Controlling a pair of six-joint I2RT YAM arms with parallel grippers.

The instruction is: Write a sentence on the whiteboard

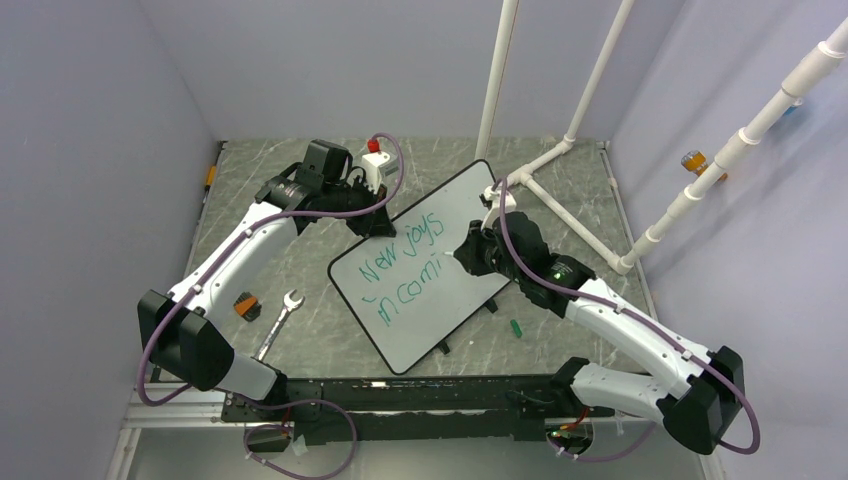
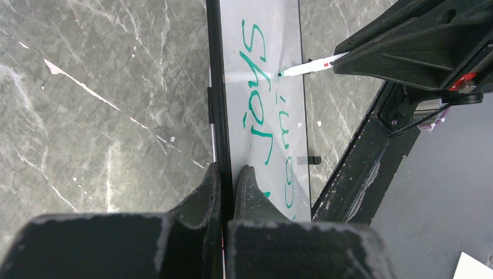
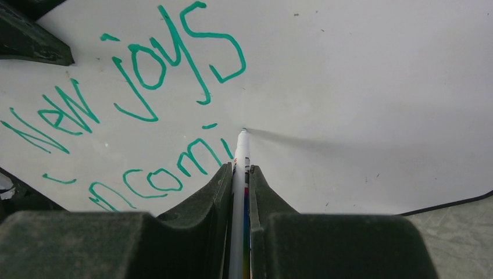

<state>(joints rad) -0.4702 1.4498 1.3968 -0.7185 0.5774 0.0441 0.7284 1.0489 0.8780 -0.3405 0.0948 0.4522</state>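
Currently the second line is half written: the sentence (image 3: 134,110), in green marker strokes, reads "New joys incomi" on the whiteboard (image 1: 455,215), a smooth glossy white board with a thin black rim, askew on the grey veined table (image 1: 300,200). The left gripper (image 2: 228,171) pinches that rim. The right gripper (image 3: 239,168) clamps a slim white marker (image 3: 240,151), tip at, perhaps just off, the surface beside the "i". Next, probably "ng", under light, even pressure.
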